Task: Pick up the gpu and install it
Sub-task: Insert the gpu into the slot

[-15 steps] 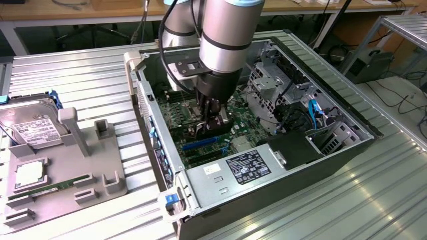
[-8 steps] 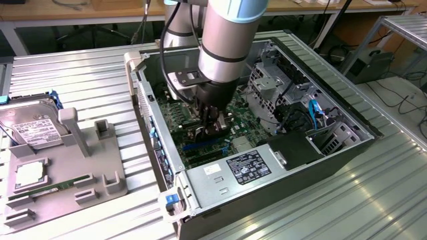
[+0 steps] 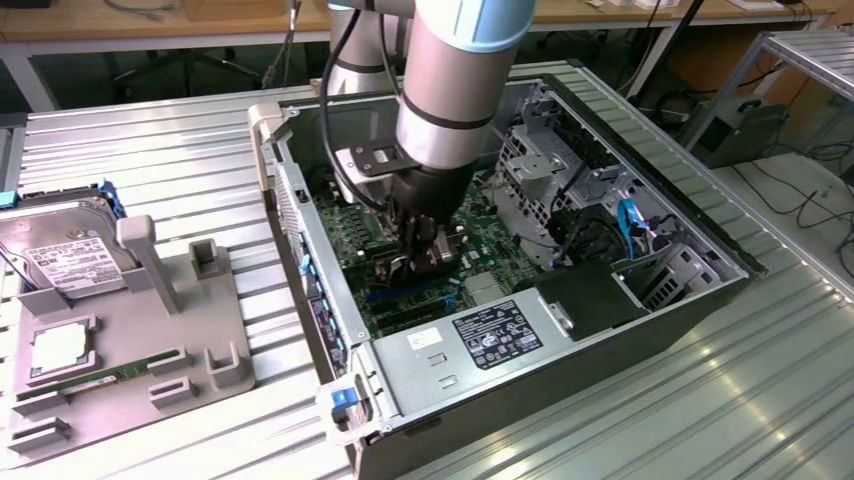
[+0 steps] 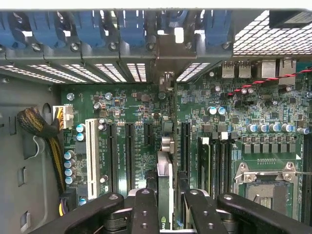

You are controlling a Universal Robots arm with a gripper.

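Note:
My gripper (image 3: pixel 424 262) is down inside the open computer case (image 3: pixel 694 300), just above the green motherboard (image 3: pixel 483 262). In the wrist view the gripper (image 4: pixel 168 207) is shut on the gpu (image 4: pixel 165 168). The card is seen edge-on as a thin dark strip between the two black fingers (image 4: pixel 144 210). It stands upright over the motherboard (image 4: pixel 131 105) among the black expansion slots (image 4: pixel 129 153). Its far end with the metal bracket (image 4: pixel 168 80) reaches toward the rear slot openings (image 4: pixel 136 70). Whether its lower edge sits in a slot is hidden by the card itself.
Blue slot latches (image 4: pixel 129 27) line the case's rear wall. A white slot (image 4: pixel 91 153), a braided cable bundle (image 4: pixel 41 129) and the CPU socket (image 4: pixel 265 183) flank the card. A grey fixture (image 3: pixel 200 330) at the exterior view's left holds a hard drive (image 3: pixel 60 258) and a RAM stick (image 3: pixel 104 376).

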